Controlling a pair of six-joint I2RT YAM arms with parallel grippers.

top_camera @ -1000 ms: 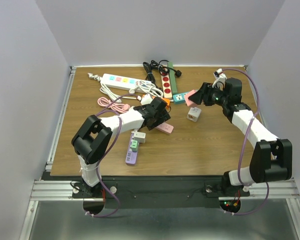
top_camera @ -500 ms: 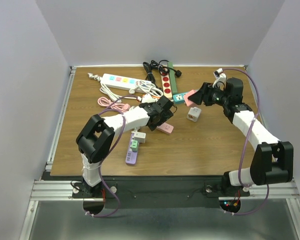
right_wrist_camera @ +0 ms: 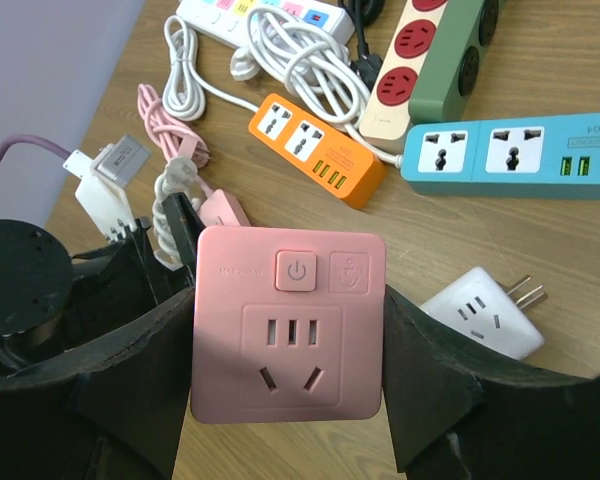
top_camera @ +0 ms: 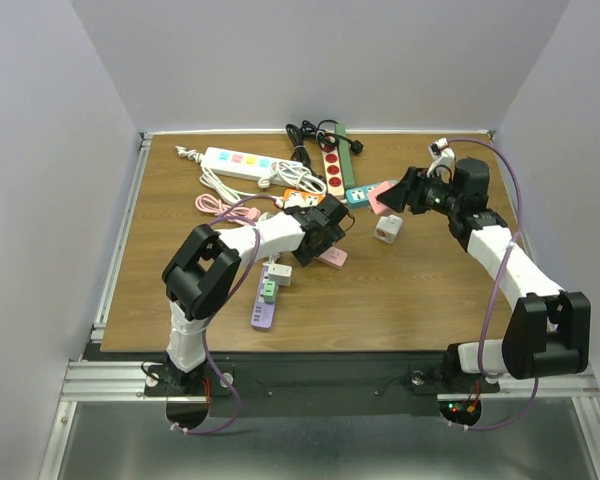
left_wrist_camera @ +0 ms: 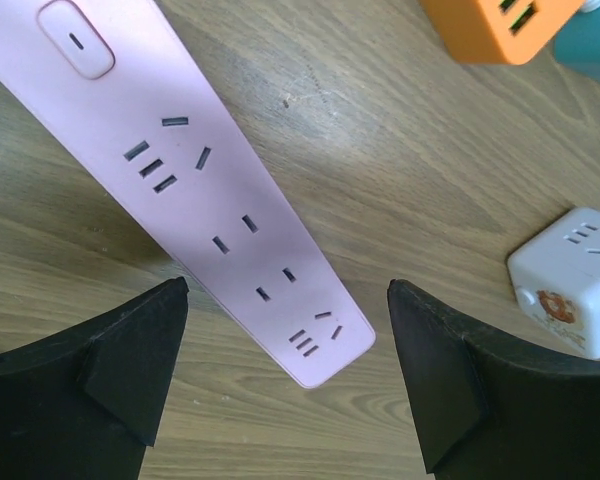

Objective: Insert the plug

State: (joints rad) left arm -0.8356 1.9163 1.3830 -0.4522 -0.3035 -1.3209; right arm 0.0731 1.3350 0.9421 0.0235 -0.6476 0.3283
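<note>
The plug [right_wrist_camera: 292, 400], a pink square block with a switch and a socket face, is not yet inserted. It is up off the table [left_wrist_camera: 400, 150], and no part of it meets any socket. The pickup looks done. Carrying it over, lining it up and pressing it home are all left. Its prongs are on the hidden back side, so I cannot tell which way they point.

The strip [left_wrist_camera: 210, 190], long and pale pink, looks like the likely target. It lies flat under the left claw [left_wrist_camera: 288, 330] and runs away up and to the left, with its near end between the two fingers. Several of its sockets are bare.

The left claw gapes wide, much wider than the strip, and has nothing in it. Neither finger seems to touch the strip, though I cannot be sure how high it hangs. My guess is that it is placed to pin the strip down.

The right claw [right_wrist_camera: 287, 330] is closed on the plug. One finger presses each side edge and the socket face is turned to the wrist camera. The grip looks square and firm.

The cube [left_wrist_camera: 570, 280], a small white adapter, sits on the table just outside the left claw's right finger, apart from the strip. From the right claw it lies below and to the right.
</note>
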